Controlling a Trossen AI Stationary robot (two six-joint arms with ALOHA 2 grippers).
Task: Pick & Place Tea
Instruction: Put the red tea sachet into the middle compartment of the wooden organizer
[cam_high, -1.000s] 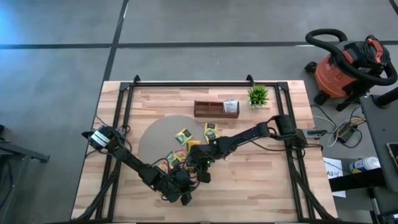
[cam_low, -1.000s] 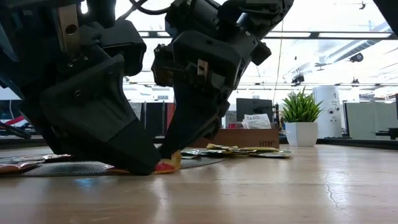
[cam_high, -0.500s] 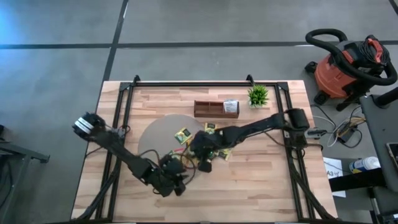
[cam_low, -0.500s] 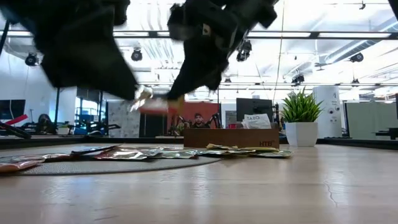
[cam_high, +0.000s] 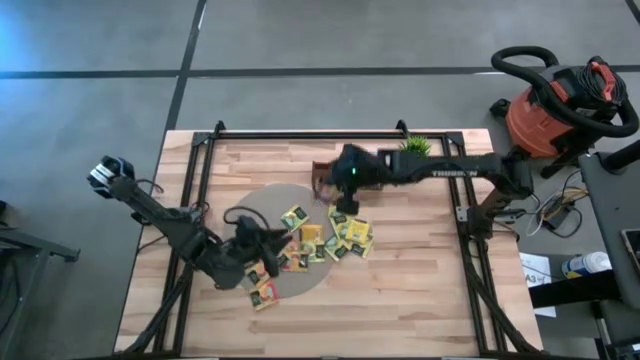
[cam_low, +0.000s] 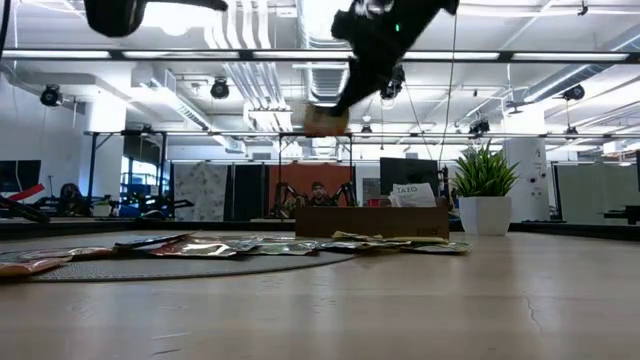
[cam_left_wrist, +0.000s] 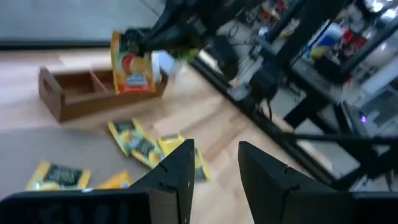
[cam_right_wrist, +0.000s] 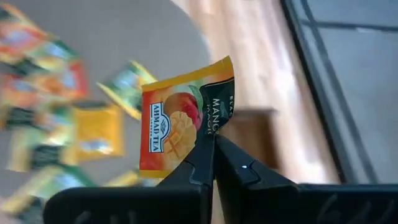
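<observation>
An orange-yellow mango tea sachet hangs in the air near the left end of the brown wooden tray, with my right gripper shut on it. The low view shows this sachet high above the table. Several other tea sachets lie flat on a round grey mat and on the wood beside it. My left gripper is raised over the mat's near left part, open, with nothing between its fingers. My right gripper pinches the sachet between its two fingertips at the edge by its dark label. The fingers slant down from the table's right side. The sachet hangs below the fingertips, lifted clear of the table and the tray.
A small potted plant stands right of the tray at the back. A white sachet stands in the tray's right compartment. Black frame rails run along the table's left, right and far sides. Bare wood lies along the near edge.
Both grippers have risen off the table. My right gripper has gone up and toward the far edge, to the tray's left end, lifting the mango sachet clear of the pile. My left gripper has pulled up and back toward the table's left, staying open.
</observation>
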